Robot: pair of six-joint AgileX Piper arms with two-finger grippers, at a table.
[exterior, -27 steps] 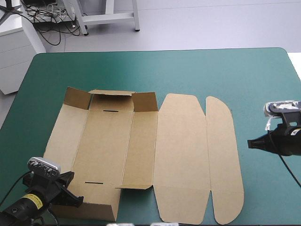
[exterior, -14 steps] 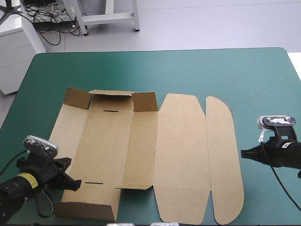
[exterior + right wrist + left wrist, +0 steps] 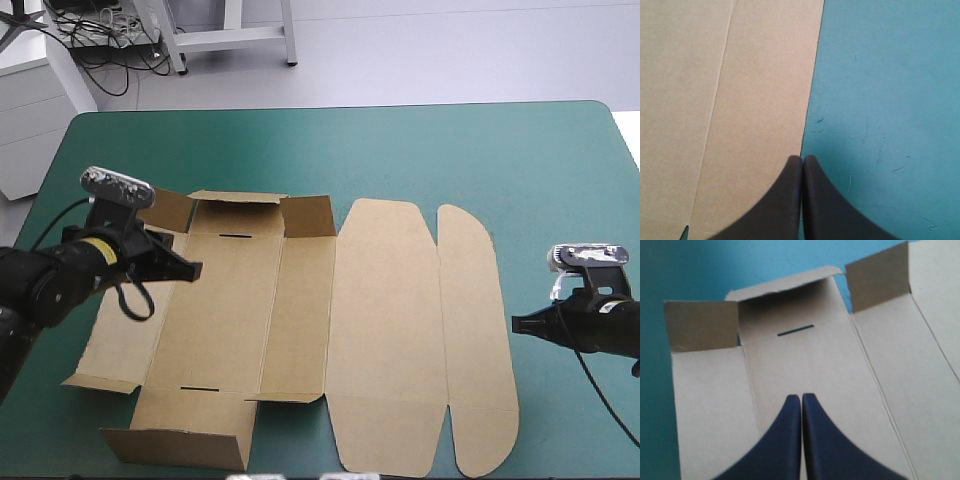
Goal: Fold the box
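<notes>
From above, we see the box (image 3: 300, 320) mid-table, mostly flat, far flaps (image 3: 308, 215) raised. Our left gripper (image 3: 192, 269) hangs over its left part, and our right gripper (image 3: 517, 323) is just beside its right edge. Left wrist: fingers (image 3: 785, 440) pressed together. Right wrist: likewise. Pushing thus, we might slide the box, not fold it.

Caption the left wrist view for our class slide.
Shut left pincer over the brown box's middle panel, its far flaps raised.
</notes>
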